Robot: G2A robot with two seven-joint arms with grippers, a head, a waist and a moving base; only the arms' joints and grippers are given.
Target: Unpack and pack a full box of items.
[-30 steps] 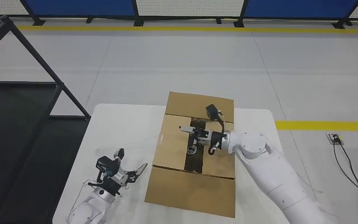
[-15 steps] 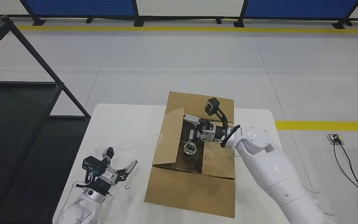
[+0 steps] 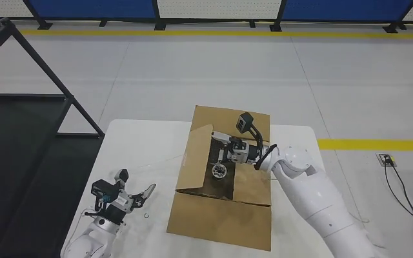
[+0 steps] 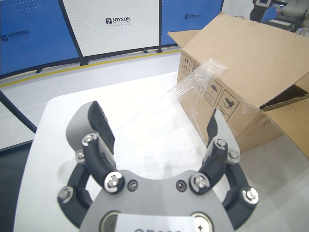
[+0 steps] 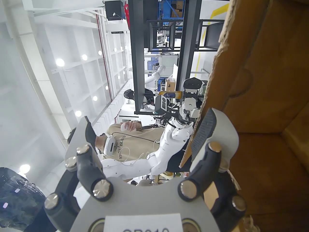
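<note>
A brown cardboard box (image 3: 222, 213) stands mid-table, its left flap (image 3: 197, 158) lifted upright. A small round dark-and-white item (image 3: 219, 170) lies in the dark opening. My right gripper (image 3: 216, 147) is open over the opening, beside that flap. In the right wrist view the flap's (image 5: 253, 73) edge rests against one finger (image 5: 207, 131) of the open gripper (image 5: 147, 131). My left gripper (image 3: 136, 181) is open and holds nothing, low over the table's front left, apart from the box. A strip of clear tape (image 4: 193, 83) trails from the box (image 4: 241, 73) toward the left gripper (image 4: 154, 119).
The white table (image 3: 148, 142) has bare room left of the box and a narrow margin to its right. A black metal frame (image 3: 58, 103) stands off the table's left side. The box's other flaps (image 3: 219, 222) lie flat.
The right gripper has swung the box's left flap up, uncovering the item inside. The left arm has drawn back to the left, away from the box.
</note>
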